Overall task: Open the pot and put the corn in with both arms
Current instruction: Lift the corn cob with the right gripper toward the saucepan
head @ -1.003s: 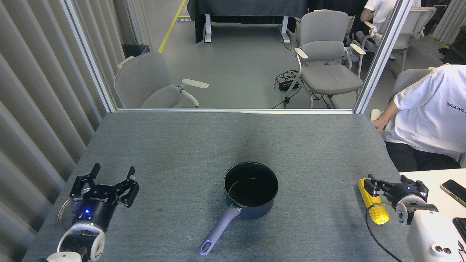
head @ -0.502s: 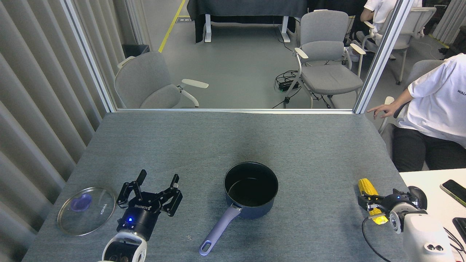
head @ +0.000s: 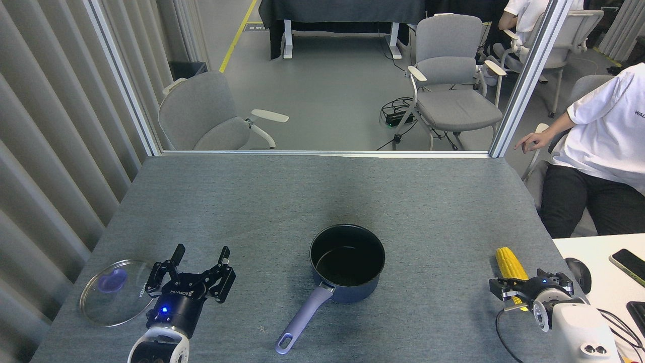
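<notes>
Plainly, the left gripper point(head: 198, 266) stood wide open and empty, lower left beside the lid point(head: 108, 292). The right gripper point(head: 513, 292), lower right, sat over the corn point(head: 509, 262); its grip I couldn't tell. The pot point(head: 347, 262) sat open, lower centre. A shallow end-hold might have let the corn tip out.

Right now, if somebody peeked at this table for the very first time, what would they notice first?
Probably the pot, dark blue and open, in the middle of the grey table with its long handle pointing toward the robot. Next, the bright yellow corn at the right edge, with the right gripper at its near end. Last, the glass lid lying flat at the far left, beside the open left gripper.
</notes>
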`<state>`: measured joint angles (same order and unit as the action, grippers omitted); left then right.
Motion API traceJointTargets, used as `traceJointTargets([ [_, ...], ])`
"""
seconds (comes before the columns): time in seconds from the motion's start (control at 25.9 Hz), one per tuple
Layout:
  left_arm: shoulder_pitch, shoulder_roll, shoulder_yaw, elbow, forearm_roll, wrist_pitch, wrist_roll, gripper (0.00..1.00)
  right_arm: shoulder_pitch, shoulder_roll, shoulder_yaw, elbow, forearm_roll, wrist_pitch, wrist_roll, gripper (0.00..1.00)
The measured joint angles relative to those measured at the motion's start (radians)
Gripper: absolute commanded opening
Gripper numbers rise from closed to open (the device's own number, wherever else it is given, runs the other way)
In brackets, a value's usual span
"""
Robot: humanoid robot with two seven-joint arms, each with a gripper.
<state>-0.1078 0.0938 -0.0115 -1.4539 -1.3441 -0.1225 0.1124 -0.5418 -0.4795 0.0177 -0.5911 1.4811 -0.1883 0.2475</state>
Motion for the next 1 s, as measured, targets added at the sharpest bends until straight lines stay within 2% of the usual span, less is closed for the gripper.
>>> traceJointTargets([
  [0.23, 0.001, 0.000, 0.013, 0.002, 0.000, -0.002, 0.001, 0.99, 0.012, 0.004, 0.021, 0.002, -0.001, 0.000, 0.001, 0.93],
  [0.31, 0.001, 0.000, 0.015, 0.005, 0.000, -0.002, 0.001, 0.99, 0.015, 0.004, 0.023, 0.004, -0.002, 0.000, 0.001, 0.84],
  [0.42, 0.000, -0.003, 0.016, 0.006, 0.000, -0.002, 0.001, 0.99, 0.017, 0.004, 0.024, 0.006, -0.003, 0.000, 0.002, 0.62],
  [0.58, -0.001, -0.007, 0.016, 0.008, 0.001, -0.001, 0.000, 0.99, 0.018, 0.003, 0.023, 0.006, -0.007, 0.001, 0.002, 0.47],
  [0.77, 0.000, -0.005, 0.016, 0.000, 0.002, -0.003, 0.003, 0.99, 0.017, 0.002, 0.022, 0.007, -0.012, 0.005, 0.007, 0.19],
  [0.93, 0.001, -0.001, 0.029, -0.005, 0.002, -0.010, 0.009, 0.99, 0.014, -0.002, 0.020, 0.006, -0.032, -0.004, 0.003, 0.10],
  [1.0, 0.002, -0.001, 0.038, -0.006, 0.003, -0.012, 0.011, 0.99, 0.010, -0.008, 0.019, 0.001, -0.053, -0.008, 0.002, 0.09],
])
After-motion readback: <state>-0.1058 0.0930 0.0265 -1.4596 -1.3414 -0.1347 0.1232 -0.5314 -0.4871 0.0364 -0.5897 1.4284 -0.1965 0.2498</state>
